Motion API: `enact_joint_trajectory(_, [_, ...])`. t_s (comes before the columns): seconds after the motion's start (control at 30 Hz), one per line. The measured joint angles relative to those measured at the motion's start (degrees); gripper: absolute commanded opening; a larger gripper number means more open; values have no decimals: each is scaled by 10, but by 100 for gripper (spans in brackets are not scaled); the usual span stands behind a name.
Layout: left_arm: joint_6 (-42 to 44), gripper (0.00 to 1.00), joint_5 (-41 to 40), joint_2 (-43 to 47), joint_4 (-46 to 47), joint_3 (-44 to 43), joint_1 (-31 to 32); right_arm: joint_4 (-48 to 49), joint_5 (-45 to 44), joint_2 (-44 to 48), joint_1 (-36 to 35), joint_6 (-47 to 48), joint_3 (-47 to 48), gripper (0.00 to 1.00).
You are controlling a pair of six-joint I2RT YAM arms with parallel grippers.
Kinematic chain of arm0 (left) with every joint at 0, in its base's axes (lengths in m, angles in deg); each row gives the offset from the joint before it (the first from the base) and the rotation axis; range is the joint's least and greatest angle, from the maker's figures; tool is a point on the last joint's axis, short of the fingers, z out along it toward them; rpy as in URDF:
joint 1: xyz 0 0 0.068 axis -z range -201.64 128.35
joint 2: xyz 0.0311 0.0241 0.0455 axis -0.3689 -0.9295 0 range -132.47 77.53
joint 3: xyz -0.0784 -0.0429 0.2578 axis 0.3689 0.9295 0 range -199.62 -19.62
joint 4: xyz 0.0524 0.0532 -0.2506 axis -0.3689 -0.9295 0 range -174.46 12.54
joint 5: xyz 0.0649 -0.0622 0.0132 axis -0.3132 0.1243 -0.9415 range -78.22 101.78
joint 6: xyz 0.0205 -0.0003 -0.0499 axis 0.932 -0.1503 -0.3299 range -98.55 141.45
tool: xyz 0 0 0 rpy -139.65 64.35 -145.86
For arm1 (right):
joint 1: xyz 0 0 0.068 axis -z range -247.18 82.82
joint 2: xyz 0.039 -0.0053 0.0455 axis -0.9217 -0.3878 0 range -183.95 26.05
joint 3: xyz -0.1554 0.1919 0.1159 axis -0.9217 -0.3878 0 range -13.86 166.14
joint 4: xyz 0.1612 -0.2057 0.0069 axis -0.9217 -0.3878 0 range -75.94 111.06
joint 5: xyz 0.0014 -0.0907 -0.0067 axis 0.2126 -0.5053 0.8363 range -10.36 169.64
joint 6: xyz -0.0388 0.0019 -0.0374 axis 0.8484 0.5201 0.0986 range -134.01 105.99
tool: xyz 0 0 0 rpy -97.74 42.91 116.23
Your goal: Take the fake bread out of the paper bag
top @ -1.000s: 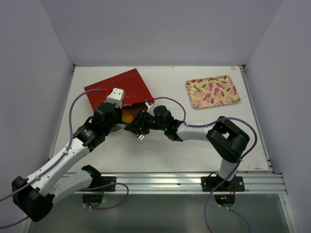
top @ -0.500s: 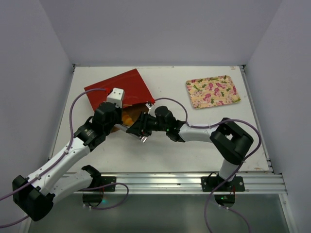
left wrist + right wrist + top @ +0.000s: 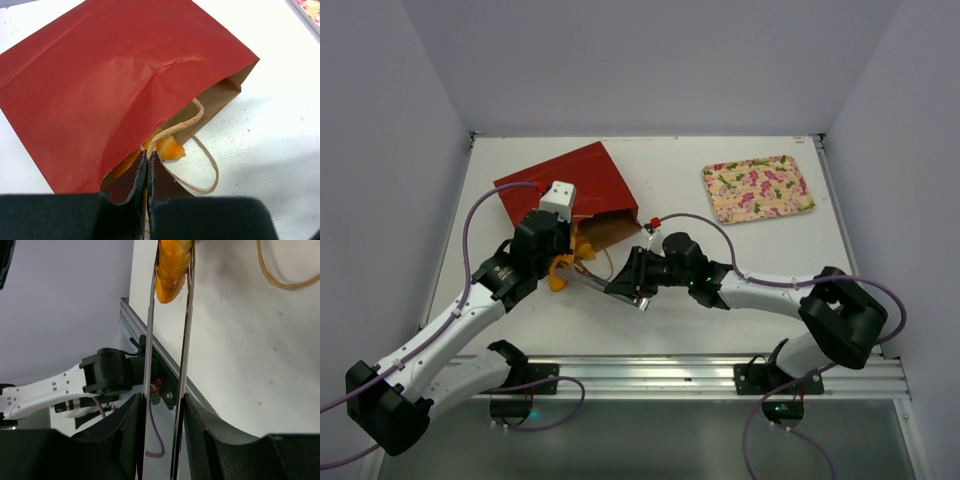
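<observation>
The red paper bag (image 3: 570, 175) lies flat at the back left, its brown mouth facing the middle of the table. My left gripper (image 3: 563, 243) is shut on its tan loop handle (image 3: 172, 129) at the mouth of the bag (image 3: 100, 75). The orange fake bread (image 3: 558, 273) sticks out at the mouth, partly under that gripper; the left wrist view shows the bread (image 3: 167, 146) beside the handle. My right gripper (image 3: 638, 283) is shut on metal tongs (image 3: 187, 330), whose tips pinch the bread (image 3: 172, 267).
A pink-flowered tray (image 3: 758, 188) lies at the back right. The bag's second handle loop (image 3: 212, 172) rests on the white table. The metal rail (image 3: 720, 372) runs along the near edge, on the near side of the right gripper.
My right arm has drawn back toward the near right, pulling the tongs and the bread outward. The bag's brown mouth now shows more. The left gripper stays shut on the handle.
</observation>
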Motion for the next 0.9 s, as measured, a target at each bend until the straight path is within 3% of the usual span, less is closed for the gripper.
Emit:
enact_joint_trajectory(0.23, [-3, 0, 0, 3, 0, 0, 0, -79, -5, 134, 0, 31, -65, 31])
enact_joint_trajectory(0.5, [-5, 0, 0, 7, 0, 0, -1, -254, -63, 295, 0, 73, -76, 29])
enact_joint_trajectory(0.9, [-7, 0, 0, 9, 0, 0, -1, -517, -156, 449, 0, 120, -75, 30])
